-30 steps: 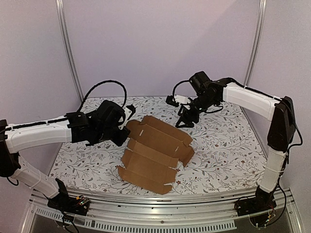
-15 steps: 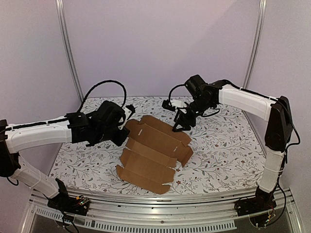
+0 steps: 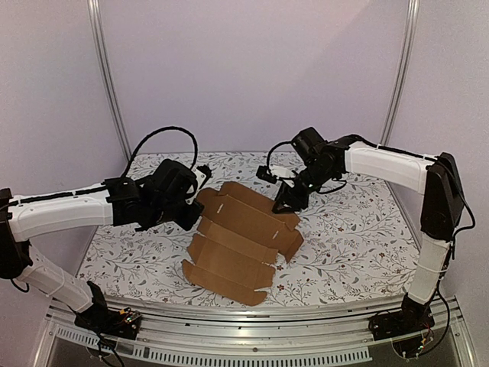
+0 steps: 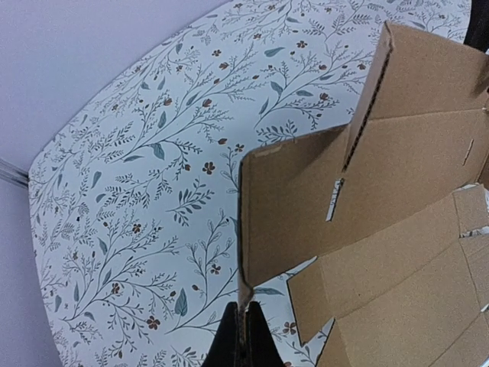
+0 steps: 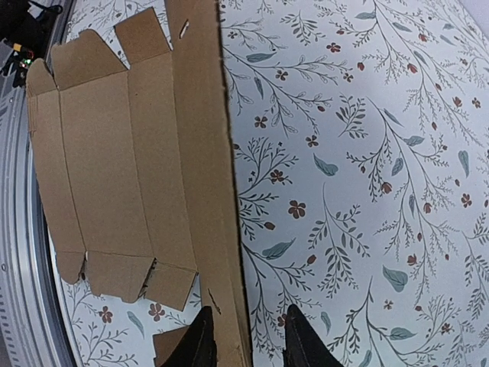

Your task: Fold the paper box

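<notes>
The paper box [image 3: 237, 238] is a flat brown die-cut cardboard sheet with notched flaps, lying mid-table with its left part lifted. My left gripper [image 3: 196, 206] is shut on the sheet's left edge. In the left wrist view its tips [image 4: 244, 340] pinch the thin edge of a raised flap [image 4: 306, 206]. My right gripper [image 3: 283, 203] is at the sheet's far right edge. In the right wrist view it [image 5: 248, 345] is open and straddles the long edge of the cardboard [image 5: 130, 153]. One finger [image 5: 200, 344] is over the cardboard, and the other is over the cloth with a gap beside it.
A floral-patterned cloth [image 3: 351, 229] covers the table. A metal rail [image 3: 252, 321] runs along the near edge, with the arm bases at its ends. Two upright poles [image 3: 107, 84] stand at the back corners in front of plain purple walls.
My right gripper has moved toward the near side and down onto the sheet's far edge, and its jaws have narrowed. The sheet's right side has shifted slightly. The left arm keeps its grip and has not moved.
</notes>
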Controlling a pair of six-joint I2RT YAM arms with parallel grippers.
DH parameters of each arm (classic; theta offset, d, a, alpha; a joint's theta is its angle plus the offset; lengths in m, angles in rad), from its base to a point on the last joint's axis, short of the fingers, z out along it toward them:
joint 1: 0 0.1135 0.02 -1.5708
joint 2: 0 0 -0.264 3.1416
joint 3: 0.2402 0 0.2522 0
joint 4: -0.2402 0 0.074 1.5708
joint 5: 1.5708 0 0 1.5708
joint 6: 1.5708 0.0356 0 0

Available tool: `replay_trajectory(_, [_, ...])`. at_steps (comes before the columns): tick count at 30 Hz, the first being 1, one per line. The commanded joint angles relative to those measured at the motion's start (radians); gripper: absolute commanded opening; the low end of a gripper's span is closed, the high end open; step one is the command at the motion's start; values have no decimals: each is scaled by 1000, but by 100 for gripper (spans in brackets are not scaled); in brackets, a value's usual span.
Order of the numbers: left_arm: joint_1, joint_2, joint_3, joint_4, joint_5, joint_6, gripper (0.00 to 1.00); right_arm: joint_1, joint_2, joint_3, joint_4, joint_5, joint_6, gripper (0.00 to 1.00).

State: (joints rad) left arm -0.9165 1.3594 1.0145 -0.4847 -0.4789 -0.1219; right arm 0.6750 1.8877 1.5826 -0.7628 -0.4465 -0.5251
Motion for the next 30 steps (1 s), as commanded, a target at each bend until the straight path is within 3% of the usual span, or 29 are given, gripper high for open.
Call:
replay_trajectory(1, [-21,-17,-20,9,6,-17,0,11,-38,-19,29,-5,22,24])
replay_trajectory(6, [-22,-19,-27,11,2,-37,0,18,-43,-38,31,13,21,0])
replay_trajectory(9, [-22,-27,-36,22,3,-42,0,29,-58,-52,40,48,19,0])
replay_trajectory(19, [-20,-162,-49,-3,-5,-133,36,99,-176,-136,84,209,34,0])
replay_trajectory(24, [-18,-261,-21,-7,99,-170,47,150,-213,-142,84,312,49,0])
replay_trajectory(30, [-15,-320,4,32,275,-217,51,215,-236,-141,79,439,59,0])
